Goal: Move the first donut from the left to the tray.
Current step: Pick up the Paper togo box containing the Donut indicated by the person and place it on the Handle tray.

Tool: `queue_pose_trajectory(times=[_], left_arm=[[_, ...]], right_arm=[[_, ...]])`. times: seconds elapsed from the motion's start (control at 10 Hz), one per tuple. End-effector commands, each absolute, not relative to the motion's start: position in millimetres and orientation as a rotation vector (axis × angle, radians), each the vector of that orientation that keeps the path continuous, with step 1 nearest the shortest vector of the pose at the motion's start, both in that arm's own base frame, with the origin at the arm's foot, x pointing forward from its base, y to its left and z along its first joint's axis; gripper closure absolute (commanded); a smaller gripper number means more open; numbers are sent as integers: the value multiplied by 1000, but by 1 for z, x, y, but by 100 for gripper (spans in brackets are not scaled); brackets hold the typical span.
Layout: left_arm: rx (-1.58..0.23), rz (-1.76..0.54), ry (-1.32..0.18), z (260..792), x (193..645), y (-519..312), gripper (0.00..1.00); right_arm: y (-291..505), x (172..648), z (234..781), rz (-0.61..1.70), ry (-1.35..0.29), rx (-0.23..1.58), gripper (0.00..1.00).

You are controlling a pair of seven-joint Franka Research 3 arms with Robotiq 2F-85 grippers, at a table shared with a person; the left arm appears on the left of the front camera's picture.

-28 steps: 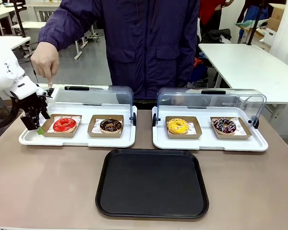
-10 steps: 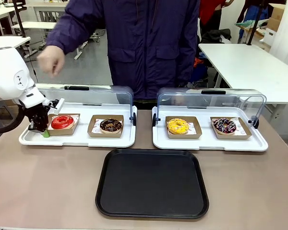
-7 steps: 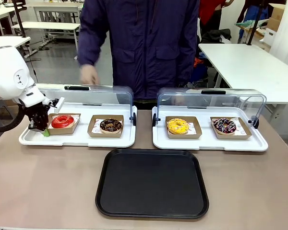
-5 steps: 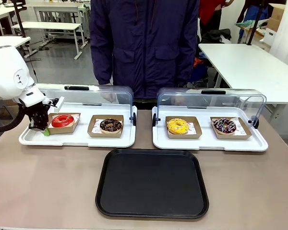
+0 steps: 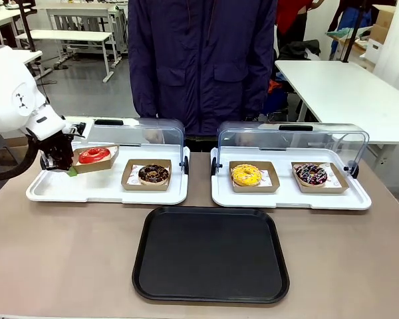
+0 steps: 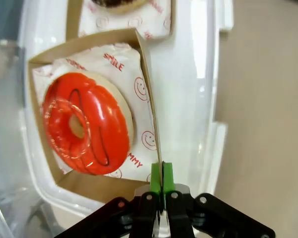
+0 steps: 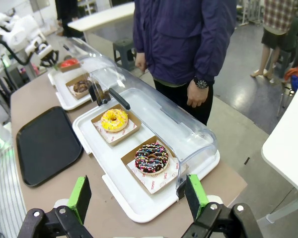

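Pads (image 6: pixel 168 174) of left gripper (image 6: pixel 161 181) pinch red donut's (image 5: pixel 94 155) dish (image 6: pixel 148 74); right gripper (image 7: pixel 139 194) gapes.

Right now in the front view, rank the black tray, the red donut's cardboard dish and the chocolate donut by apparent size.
1. The black tray, by far the largest.
2. The cardboard dish, pinched by the left gripper.
3. The chocolate donut, smallest, though the dish stands tilted, so the gap is unsure.

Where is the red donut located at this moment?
In the front view the red donut is at far left, in its cardboard dish, raised over the left white tray, left of the chocolate donut; the left end effector pinches the dish's edge.
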State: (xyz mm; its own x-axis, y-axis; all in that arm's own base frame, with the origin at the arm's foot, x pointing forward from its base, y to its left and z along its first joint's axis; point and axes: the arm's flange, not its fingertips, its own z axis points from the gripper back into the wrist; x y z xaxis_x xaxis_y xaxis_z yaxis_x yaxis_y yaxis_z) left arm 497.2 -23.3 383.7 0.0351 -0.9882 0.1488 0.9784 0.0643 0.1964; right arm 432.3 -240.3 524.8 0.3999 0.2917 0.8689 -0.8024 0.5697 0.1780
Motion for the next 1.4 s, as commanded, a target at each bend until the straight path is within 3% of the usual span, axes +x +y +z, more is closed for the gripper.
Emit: queue_pose_trajectory(times=[0.0, 0.5, 0.6, 0.7, 1.1, 1.3], left_arm=[[147, -1513, -296, 393, 453, -56, 98], [217, -1583, -303, 382, 362, -147, 98], [240, -1529, -345, 381, 356, -151, 98], [180, -1590, -291, 393, 384, -147, 98], [178, -1572, -299, 394, 383, -153, 98], [243, -1509, -312, 401, 336, -203, 98]], right_arm=[[-239, 430, 525, 771, -915, 660, 0], [-239, 430, 525, 771, -915, 660, 0], [-239, 430, 525, 771, -915, 660, 0], [-239, 430, 525, 771, -915, 660, 0], [-239, 430, 525, 771, -915, 660, 0], [-239, 430, 525, 771, -915, 660, 0]])
